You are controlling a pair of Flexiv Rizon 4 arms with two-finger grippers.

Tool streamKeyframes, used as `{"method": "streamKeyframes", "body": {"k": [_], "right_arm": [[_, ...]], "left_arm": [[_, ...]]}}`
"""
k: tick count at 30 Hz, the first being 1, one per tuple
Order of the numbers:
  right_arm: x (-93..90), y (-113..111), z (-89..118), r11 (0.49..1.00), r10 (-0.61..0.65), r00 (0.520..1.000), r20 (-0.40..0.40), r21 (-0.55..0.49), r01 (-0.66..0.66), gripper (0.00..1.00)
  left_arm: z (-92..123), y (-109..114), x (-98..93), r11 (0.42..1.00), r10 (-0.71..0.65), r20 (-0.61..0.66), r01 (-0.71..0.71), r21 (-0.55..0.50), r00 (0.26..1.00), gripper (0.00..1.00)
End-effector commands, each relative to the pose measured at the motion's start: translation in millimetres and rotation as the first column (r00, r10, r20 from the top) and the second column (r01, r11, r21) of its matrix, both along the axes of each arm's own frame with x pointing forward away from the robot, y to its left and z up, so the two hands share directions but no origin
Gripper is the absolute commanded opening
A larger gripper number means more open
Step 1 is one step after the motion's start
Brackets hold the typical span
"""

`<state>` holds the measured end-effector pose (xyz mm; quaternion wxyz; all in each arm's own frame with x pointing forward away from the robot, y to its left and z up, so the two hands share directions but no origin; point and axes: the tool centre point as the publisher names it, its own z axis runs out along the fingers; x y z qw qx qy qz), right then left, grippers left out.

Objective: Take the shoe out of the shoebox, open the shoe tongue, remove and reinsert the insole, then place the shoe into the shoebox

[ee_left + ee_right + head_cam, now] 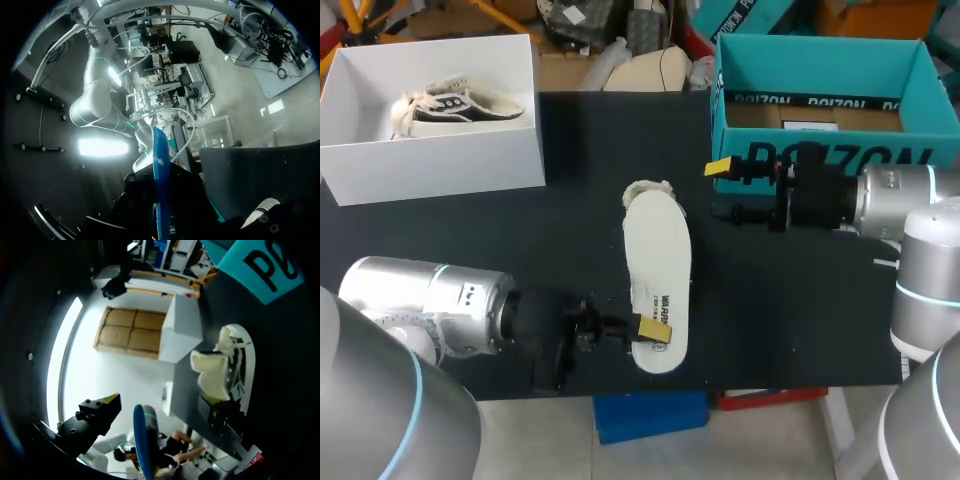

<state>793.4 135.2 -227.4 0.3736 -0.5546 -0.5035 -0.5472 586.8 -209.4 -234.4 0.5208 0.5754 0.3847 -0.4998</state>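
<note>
Head view puts my left tool (650, 328) at the heel of the insole (657, 260), near the table's near edge; it pinches the insole. The insole looks light and floppy, so I'd hold the stiffer heel. Right tool (723, 190) hangs spread and empty before the far-right shoebox (910, 150).

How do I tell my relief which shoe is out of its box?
Start at the black mat: between the white box and the teal shoebox lies the shoe, the left gripper at its near end. The pale shape over it is the loose insole; the other shoe sits inside the white box.
</note>
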Motion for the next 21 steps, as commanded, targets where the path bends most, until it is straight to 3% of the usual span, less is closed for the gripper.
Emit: {"method": "streamKeyframes", "body": {"k": [1, 12, 21], "right_arm": [[-0.6, 2, 0, 1.0, -0.003, 1.0, 0.0, -0.002, 0.003, 1.0], [-0.6, 2, 0, 1.0, -0.003, 1.0, 0.0, -0.002, 0.003, 1.0], [-0.6, 2, 0, 1.0, -0.003, 1.0, 0.0, -0.002, 0.003, 1.0]], "left_arm": [[-20, -5, 12.2, 1.0, 0.003, -0.008, -0.003, -0.027, 1.0, 0.0], [-37, -6, 62.5, 0.999, 0.042, -0.069, -0.042, 0.009, 0.997, 0.0], [-37, -7, 85.8, 0.997, 0.069, -0.062, -0.067, 0.029, 0.996, 0.0]]}}
